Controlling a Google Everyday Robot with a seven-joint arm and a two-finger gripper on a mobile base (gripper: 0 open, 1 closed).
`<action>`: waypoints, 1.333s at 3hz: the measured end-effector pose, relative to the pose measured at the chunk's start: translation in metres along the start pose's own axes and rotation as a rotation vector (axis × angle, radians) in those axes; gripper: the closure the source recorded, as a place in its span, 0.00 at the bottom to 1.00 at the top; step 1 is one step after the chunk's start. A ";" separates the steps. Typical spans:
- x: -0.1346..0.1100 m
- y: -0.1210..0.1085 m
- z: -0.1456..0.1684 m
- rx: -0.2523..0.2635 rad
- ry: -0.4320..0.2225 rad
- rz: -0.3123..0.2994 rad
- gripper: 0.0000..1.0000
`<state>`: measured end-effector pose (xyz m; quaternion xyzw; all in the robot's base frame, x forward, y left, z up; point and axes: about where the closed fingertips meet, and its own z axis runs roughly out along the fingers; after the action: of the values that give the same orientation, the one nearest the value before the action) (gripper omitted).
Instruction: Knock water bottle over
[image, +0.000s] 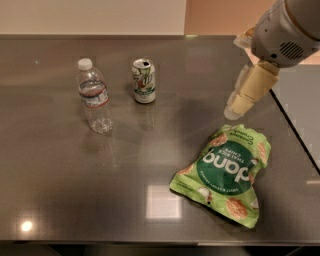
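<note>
The water bottle stands upright on the dark table at the left: clear ribbed plastic, white cap, red-and-white label band. My gripper hangs at the right, above the table and just over the top edge of a green snack bag. It is far to the right of the bottle, with the soda can between them. It holds nothing that I can see.
A green-and-white soda can stands upright right of the bottle. A green snack bag lies flat at the front right. The table's right edge runs diagonally just behind the gripper.
</note>
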<state>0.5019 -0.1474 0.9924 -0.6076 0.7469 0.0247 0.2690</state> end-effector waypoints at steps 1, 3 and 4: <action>-0.045 -0.012 0.026 -0.013 -0.111 -0.023 0.00; -0.118 -0.015 0.088 -0.087 -0.235 0.007 0.00; -0.138 -0.007 0.108 -0.117 -0.266 0.023 0.00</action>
<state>0.5652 0.0138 0.9616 -0.6048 0.7090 0.1515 0.3295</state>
